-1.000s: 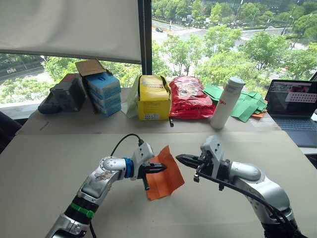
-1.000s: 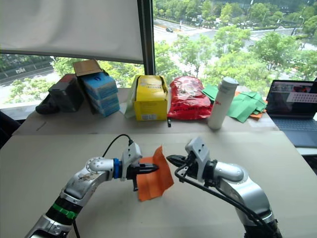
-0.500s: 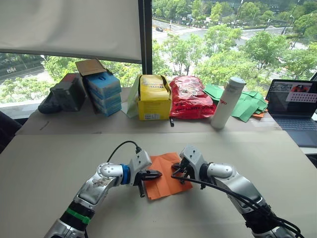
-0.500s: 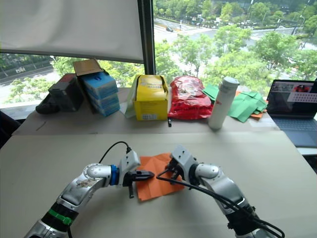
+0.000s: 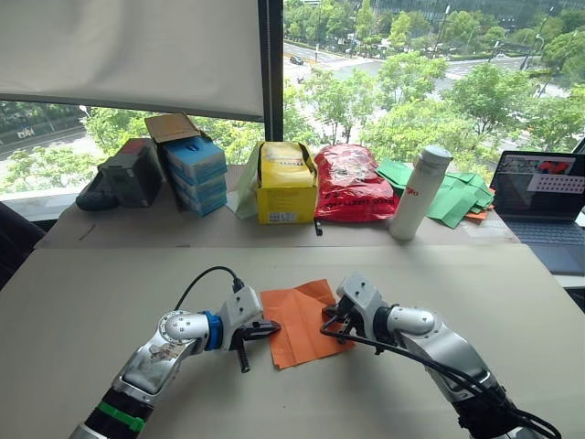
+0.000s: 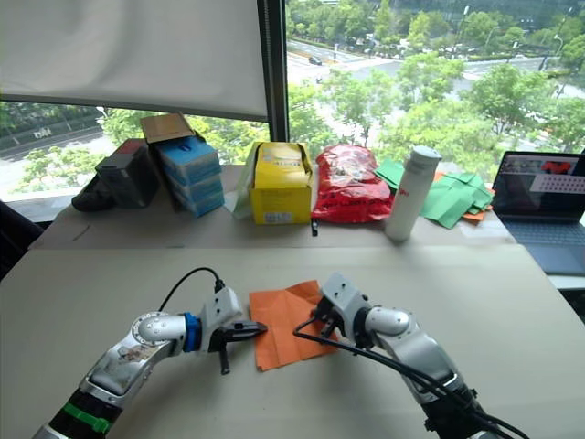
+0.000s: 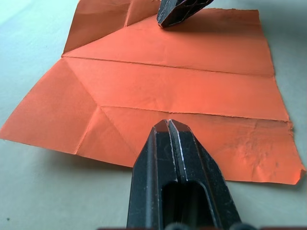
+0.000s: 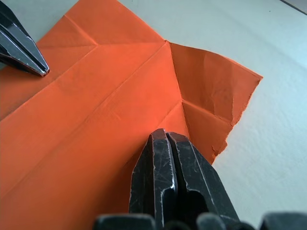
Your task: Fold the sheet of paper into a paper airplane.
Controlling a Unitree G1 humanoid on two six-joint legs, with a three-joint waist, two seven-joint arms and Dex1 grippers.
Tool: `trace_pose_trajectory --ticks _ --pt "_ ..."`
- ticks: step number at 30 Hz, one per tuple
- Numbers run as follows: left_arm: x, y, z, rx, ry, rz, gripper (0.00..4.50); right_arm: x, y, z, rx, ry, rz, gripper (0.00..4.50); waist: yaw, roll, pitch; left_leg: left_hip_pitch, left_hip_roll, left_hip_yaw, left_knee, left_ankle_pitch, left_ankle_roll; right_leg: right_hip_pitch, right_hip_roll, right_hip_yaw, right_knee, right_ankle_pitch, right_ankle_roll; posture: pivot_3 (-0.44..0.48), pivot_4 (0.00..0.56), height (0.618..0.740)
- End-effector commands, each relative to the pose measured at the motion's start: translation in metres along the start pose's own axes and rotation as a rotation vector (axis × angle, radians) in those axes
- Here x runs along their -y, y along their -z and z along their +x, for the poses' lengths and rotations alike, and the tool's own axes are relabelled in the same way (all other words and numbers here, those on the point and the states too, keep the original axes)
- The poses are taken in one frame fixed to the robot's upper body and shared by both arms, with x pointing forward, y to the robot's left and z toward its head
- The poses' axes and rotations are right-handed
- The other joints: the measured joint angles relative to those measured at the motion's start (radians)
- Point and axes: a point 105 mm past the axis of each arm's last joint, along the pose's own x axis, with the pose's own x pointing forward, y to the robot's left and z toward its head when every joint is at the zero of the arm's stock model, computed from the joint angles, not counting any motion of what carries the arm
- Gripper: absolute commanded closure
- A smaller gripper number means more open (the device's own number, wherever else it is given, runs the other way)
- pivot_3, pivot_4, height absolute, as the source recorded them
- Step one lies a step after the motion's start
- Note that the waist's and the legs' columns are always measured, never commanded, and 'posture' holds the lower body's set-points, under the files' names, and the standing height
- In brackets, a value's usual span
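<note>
**Creased sheet pinned flat between two closed tips**

The sheet of paper (image 5: 300,319) is laid open on the surface (image 5: 110,293), apparently so its creases can be refolded. It is pressed down at its right edge by the right gripper (image 5: 326,322), jaws closed and empty. The left gripper (image 5: 272,325), jaws likewise closed on nothing, is held low at the left edge, forearm angled inward.

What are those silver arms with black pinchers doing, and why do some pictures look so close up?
Those are a robot's two arms. The wide pictures come from cameras on its head; the close ones come from cameras on each wrist. The sheet of paper, orange and creased, lies open on the table. The left gripper is shut, its tip at one edge of the paper. The right gripper, also shut, presses down on the opposite side. Neither is holding the paper. Behind are boxes, a bottle and a laptop.
</note>
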Motion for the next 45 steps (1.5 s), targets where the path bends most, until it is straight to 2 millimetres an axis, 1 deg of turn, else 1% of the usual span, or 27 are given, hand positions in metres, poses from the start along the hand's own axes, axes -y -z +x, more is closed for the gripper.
trace_pose_trajectory --ticks 1,5,6,8,11,17,21,23,25,29,30,33,38,40,45 --pt "0.004 0.013 0.002 -0.048 0.004 -0.023 4.5 0.02 -0.014 -0.005 0.065 0.08 0.013 3.58 0.0 0.0 0.0 0.0 0.0 0.0 0.0 0.0 0.0 0.0 0.0 0.0 0.0 0.0 0.0 0.0 0.15 0.74" --pt "0.003 0.014 0.002 -0.053 0.002 -0.021 4.5 0.033 -0.016 -0.002 0.085 0.142 0.045 2.24 0.0 0.0 0.0 0.0 0.0 0.0 0.0 0.0 0.0 0.0 0.001 0.0 0.0 0.0 0.0 0.0 0.15 0.74" --pt "0.003 0.015 0.002 -0.054 0.001 -0.021 4.5 0.035 -0.017 -0.001 0.092 0.153 0.056 1.82 0.0 0.0 0.0 0.0 0.0 0.0 0.0 0.0 0.0 0.0 0.0 0.0 0.0 0.0 0.0 0.0 0.15 0.74" --pt "0.002 0.015 0.002 -0.055 0.0 -0.02 4.5 0.034 -0.022 0.002 0.124 0.139 0.076 1.23 0.0 0.0 0.0 0.0 0.0 0.0 0.0 0.0 0.0 0.0 0.0 0.0 0.0 0.0 0.0 0.0 0.15 0.74" --pt "0.002 0.015 0.003 -0.056 0.0 -0.019 4.5 0.029 -0.027 0.009 0.164 0.102 0.142 1.23 -0.002 0.0 0.0 0.0 0.0 0.0 0.0 0.0 0.0 0.0 0.001 0.0 0.0 0.0 0.0 0.0 0.15 0.74" --pt "0.0 0.015 0.003 -0.056 -0.002 -0.016 4.5 0.026 -0.021 0.016 0.146 0.053 0.222 1.23 -0.003 0.0 0.0 0.0 0.0 0.0 0.0 0.0 0.0 0.0 0.001 0.0 0.0 0.0 0.0 0.0 0.15 0.74" --pt "0.0 0.016 0.003 -0.058 -0.001 -0.013 4.5 0.027 -0.019 0.017 0.139 0.046 0.236 1.23 -0.004 0.0 0.0 0.0 0.0 0.0 0.0 0.0 0.0 -0.001 0.001 0.0 0.0 0.0 0.0 0.0 0.15 0.74" --pt "0.0 0.016 0.002 -0.057 -0.002 -0.014 4.5 0.027 -0.021 0.017 0.154 0.045 0.248 1.75 -0.004 0.001 0.0 0.0 0.0 0.0 0.0 0.0 0.0 0.0 0.001 0.0 0.0 0.0 0.0 0.0 0.15 0.74" --pt "0.0 0.016 0.002 -0.056 -0.003 -0.015 4.5 0.029 -0.02 0.016 0.154 0.049 0.261 2.41 -0.004 0.0 0.0 0.0 0.0 0.0 -0.001 0.0 0.0 -0.001 0.001 0.0 0.001 0.0 0.0 0.0 0.15 0.74" --pt "-0.001 0.016 0.001 -0.057 -0.006 -0.015 4.5 0.033 -0.011 0.013 0.124 0.066 0.275 3.83 -0.004 0.0 0.0 0.0 0.0 0.0 -0.001 0.0 0.0 -0.001 0.001 0.0 0.0 0.0 0.0 0.0 0.15 0.74" --pt "-0.001 0.016 0.001 -0.057 -0.007 -0.015 4.5 0.034 -0.009 0.011 0.121 0.072 0.28 4.13 -0.004 0.0 0.0 0.0 0.0 0.0 -0.001 0.0 0.0 -0.001 0.001 0.0 0.0 0.0 0.0 0.0 0.15 0.74" --pt "-0.001 0.016 0.001 -0.058 -0.007 -0.015 4.5 0.036 -0.007 0.006 0.112 0.076 0.274 4.13 -0.004 0.001 0.0 0.0 0.0 0.0 -0.001 0.0 0.0 -0.001 0.001 0.0 0.0 0.0 0.0 0.0 0.15 0.74" --pt "0.001 0.017 0.001 -0.061 0.001 -0.014 4.5 0.033 -0.009 0.001 0.124 0.075 0.231 4.13 -0.005 0.001 0.0 0.0 0.0 0.0 -0.001 0.0 0.0 0.0 0.0 0.0 0.0 0.0 0.0 0.0 0.15 0.74" --pt "0.001 0.017 0.001 -0.063 0.003 -0.013 4.5 0.034 -0.008 -0.001 0.124 0.085 0.247 3.61 -0.006 0.001 0.0 0.0 0.0 0.0 -0.001 0.0 0.0 0.0 0.0 0.0 0.0 0.0 0.0 0.0 0.15 0.74" --pt "0.004 0.023 -0.001 -0.095 0.021 0.005 4.5 0.03 -0.004 -0.004 0.107 0.075 0.288 1.94 -0.006 0.001 0.0 0.0 0.0 0.0 -0.001 0.0 0.0 0.0 0.0 0.0 0.0 0.0 0.0 0.0 0.15 0.74"
